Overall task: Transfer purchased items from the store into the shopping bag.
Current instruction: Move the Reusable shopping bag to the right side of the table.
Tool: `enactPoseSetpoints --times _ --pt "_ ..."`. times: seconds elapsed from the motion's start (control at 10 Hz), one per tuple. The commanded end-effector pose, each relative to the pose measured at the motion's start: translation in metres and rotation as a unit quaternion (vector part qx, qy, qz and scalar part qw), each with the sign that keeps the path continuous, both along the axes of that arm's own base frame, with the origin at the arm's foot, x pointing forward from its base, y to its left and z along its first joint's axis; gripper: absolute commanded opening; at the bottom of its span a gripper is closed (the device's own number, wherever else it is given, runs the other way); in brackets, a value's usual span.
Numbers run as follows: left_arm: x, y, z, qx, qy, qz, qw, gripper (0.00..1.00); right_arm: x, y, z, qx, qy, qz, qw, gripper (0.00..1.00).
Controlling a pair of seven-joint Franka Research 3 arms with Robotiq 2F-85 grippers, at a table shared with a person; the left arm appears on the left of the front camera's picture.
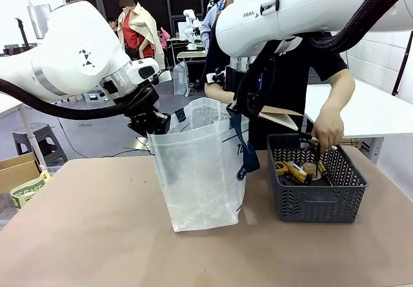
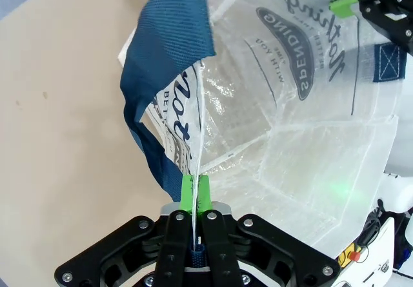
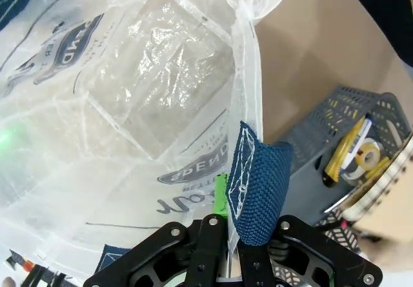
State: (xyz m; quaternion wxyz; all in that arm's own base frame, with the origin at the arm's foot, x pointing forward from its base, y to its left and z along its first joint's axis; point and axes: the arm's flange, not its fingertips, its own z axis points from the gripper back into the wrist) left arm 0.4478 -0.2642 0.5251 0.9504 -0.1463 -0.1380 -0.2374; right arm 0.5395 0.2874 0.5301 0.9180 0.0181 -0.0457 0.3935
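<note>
The shopping bag (image 1: pixel 201 171), translucent white with navy straps, stands open at mid table. My left gripper (image 1: pixel 155 124) is shut on its left rim; the left wrist view has the green pads (image 2: pixel 187 193) pinching the plastic edge beside the blue strap (image 2: pixel 171 74). My right gripper (image 1: pixel 236 111) is shut on the right rim, clamping the strap (image 3: pixel 258 184) and the bag wall (image 3: pixel 129 87). The dark grey basket (image 1: pixel 316 200) sits right of the bag with yellow tools (image 1: pixel 293 169) inside. A person's hand (image 1: pixel 328 131) reaches into it. A brown spiral notebook shows behind my right arm.
A cardboard box (image 1: pixel 18 171) and a green-printed packet (image 1: pixel 26 190) lie off the table's left edge. A white table (image 1: pixel 371 109) stands behind the basket. Bare tabletop (image 1: pixel 97 235) spreads in front of and left of the bag.
</note>
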Motion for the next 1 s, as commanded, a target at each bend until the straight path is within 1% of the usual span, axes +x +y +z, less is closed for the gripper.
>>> enactPoseSetpoints --times 0.0,0.2,0.3,0.4,0.5,0.9 --pt "-0.0045 0.0075 0.0007 -0.004 0.008 -0.027 1.000 0.00 -0.0048 -0.0073 -0.0012 -0.005 0.000 0.010 1.000 0.00" --pt "-0.0048 0.0073 0.0007 -0.004 0.011 -0.032 0.999 0.00 -0.0049 -0.0068 -0.0020 -0.005 0.000 0.012 1.000 0.00" --pt "-0.0051 0.0073 0.0019 -0.008 0.009 -0.027 1.000 0.00 -0.0052 -0.0070 -0.0019 -0.004 -0.001 0.010 1.000 0.00" --pt "-0.0050 0.0068 0.0011 -0.016 0.013 -0.010 1.000 0.00 -0.0058 -0.0068 -0.0015 0.001 0.000 0.011 1.000 0.00" --pt "-0.0017 0.0009 -0.0014 0.005 0.006 -0.015 1.000 0.00 -0.0001 -0.0001 0.0001 0.000 0.000 0.001 1.000 0.00" --pt "-0.0017 0.0009 -0.0014 0.005 0.006 -0.015 1.000 0.00 -0.0001 -0.0001 0.0001 0.000 0.000 0.001 1.000 0.00"
